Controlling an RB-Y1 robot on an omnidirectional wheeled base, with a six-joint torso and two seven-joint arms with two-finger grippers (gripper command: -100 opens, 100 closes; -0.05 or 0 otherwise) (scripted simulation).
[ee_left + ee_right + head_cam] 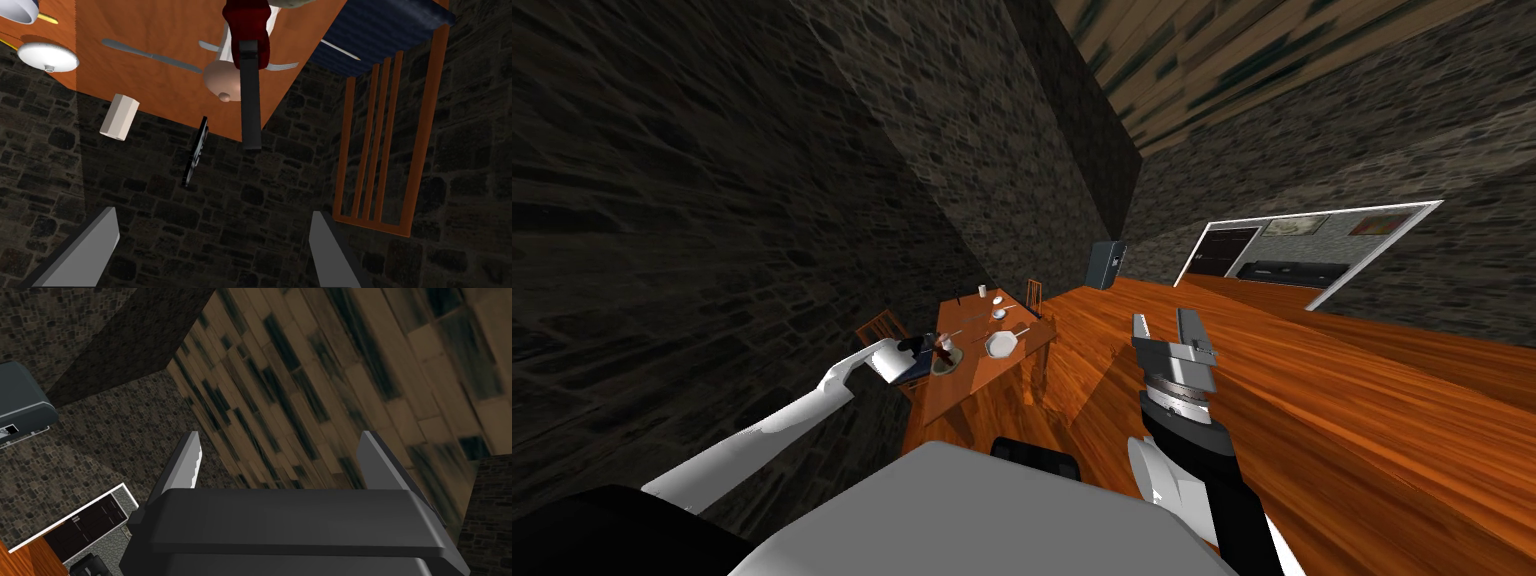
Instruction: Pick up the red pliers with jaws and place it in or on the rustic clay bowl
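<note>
Wooden table (982, 385), white plate (1001, 344), bowl (945, 369), knife (150, 56)

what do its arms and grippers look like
The left arm is smooth white; the right arm is white and black with a ribbed silver wrist ring. The left gripper and right gripper are dark boxes with two light grey blade fingers.

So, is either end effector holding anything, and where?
Nothing is held. The left end effector is open, with the red pliers well clear of it; the right end effector is open and empty.
</note>
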